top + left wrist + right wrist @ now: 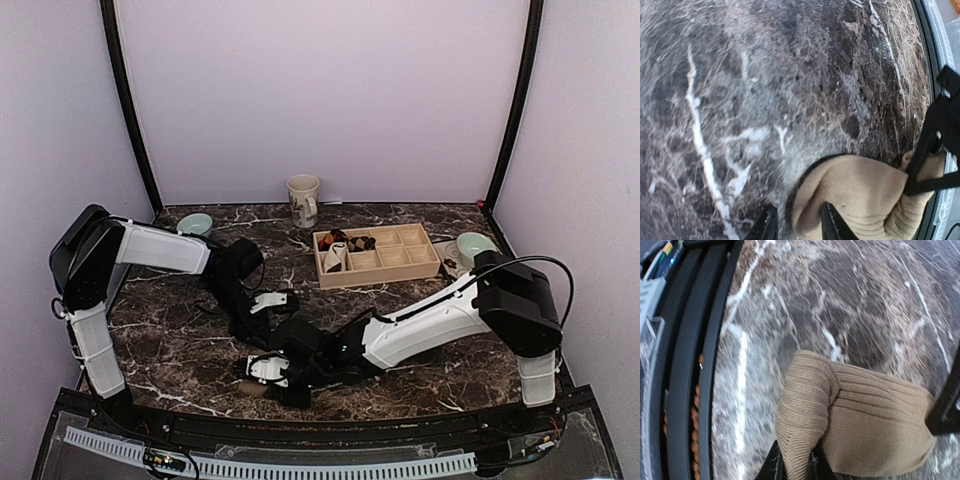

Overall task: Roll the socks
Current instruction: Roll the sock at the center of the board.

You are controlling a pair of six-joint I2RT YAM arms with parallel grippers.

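Marble table (170, 340), dark, white-veined, bears tan sock (865, 430) between lilac walls (320, 90).

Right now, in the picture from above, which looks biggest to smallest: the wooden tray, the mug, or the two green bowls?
1. wooden tray
2. mug
3. left green bowl and right green bowl: they look alike, so unranked.

Dark brown marble tabletop (170, 340), white veining. 3 pale lilac walls (320, 100) enclose it; 2 black posts (130, 120) at rear corners. Light soft, even.
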